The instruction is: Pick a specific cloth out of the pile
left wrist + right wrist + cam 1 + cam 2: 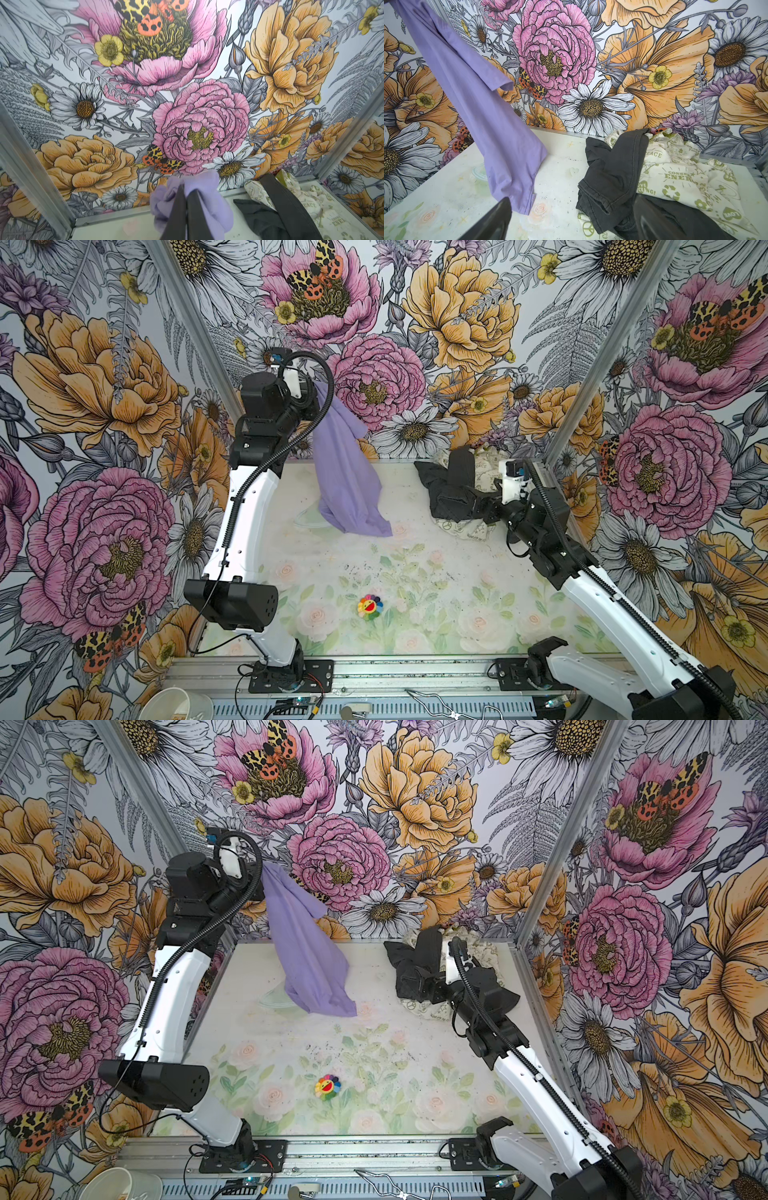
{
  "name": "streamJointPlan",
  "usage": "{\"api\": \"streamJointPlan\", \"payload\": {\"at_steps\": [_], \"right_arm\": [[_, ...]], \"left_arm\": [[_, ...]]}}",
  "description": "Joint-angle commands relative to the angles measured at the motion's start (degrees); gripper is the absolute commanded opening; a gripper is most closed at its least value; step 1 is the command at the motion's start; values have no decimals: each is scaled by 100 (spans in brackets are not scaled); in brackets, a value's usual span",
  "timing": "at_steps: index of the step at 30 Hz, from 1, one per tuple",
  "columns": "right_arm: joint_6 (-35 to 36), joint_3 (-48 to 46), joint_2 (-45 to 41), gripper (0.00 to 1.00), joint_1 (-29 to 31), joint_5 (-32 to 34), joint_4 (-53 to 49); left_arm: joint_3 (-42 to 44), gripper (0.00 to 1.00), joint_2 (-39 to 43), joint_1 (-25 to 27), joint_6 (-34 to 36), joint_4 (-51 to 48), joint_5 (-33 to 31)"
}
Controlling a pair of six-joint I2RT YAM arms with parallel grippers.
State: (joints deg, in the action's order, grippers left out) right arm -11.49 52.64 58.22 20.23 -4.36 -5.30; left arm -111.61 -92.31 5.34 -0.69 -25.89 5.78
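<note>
At about eleven o'clock on the desk (415,572), the lavender cloth (345,472) hangs in a long drape from the left hand (186,192), which is pressed together on a bunched top edge, high near the back wall. Its lowest corner touches the desk. The black garment (610,176) and cream printed cloth (675,176) lie heaped at two o'clock, apart from it, with the right hand (573,200) spread wide and empty by them. I judge the lift should go straight up, slowly, with a firm pinch so nothing slips
</note>
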Motion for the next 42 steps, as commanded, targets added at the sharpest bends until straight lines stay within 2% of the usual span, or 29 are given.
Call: {"api": "streamJointPlan", "payload": {"at_steps": [1, 5, 12, 18, 28, 29, 30, 33, 34, 35, 36, 38, 42], "right_arm": [[-62, 14, 14, 92, -17, -148, 187], [-1, -61, 0, 93, -15, -213, 187], [109, -274, -76, 93, -17, -189, 187], [147, -342, -56, 94, -25, -189, 186], [138, -329, 10, 95, -35, -197, 186], [145, -325, 6, 95, -28, -210, 186], [149, -325, -6, 95, -35, -203, 187], [157, -327, -38, 95, -31, -188, 187], [155, -334, -38, 95, -34, -179, 187], [149, -337, -39, 95, -30, -171, 187], [160, -334, -39, 95, -36, -171, 187], [155, -334, -31, 95, -32, -162, 187], [138, -334, -4, 95, -32, -167, 187]], "left_arm": [[1239, 0, 560, -53, -354, 368, -440], [3065, 0, 1458, -51, -785, 1162, -866], [4852, 0, 2506, -83, -1134, 1098, -1823], [5638, 0, 3385, -189, -1301, 634, -2466], [6455, 0, 4511, -344, -1793, 332, -2658], [6439, 6, 4603, -371, -1796, 303, -2637], [6397, 18, 4684, -393, -1795, 263, -2628], [6157, 24, 4921, -420, -1711, 185, -2567], [6062, 33, 5001, -420, -1654, 178, -2541], [5962, 47, 5065, -420, -1624, 169, -2531], [5875, 57, 5118, -420, -1620, 183, -2522], [5695, 71, 5192, -419, -1593, 194, -2411], [5497, 87, 5143, -418, -1690, 213, -1930]]}}
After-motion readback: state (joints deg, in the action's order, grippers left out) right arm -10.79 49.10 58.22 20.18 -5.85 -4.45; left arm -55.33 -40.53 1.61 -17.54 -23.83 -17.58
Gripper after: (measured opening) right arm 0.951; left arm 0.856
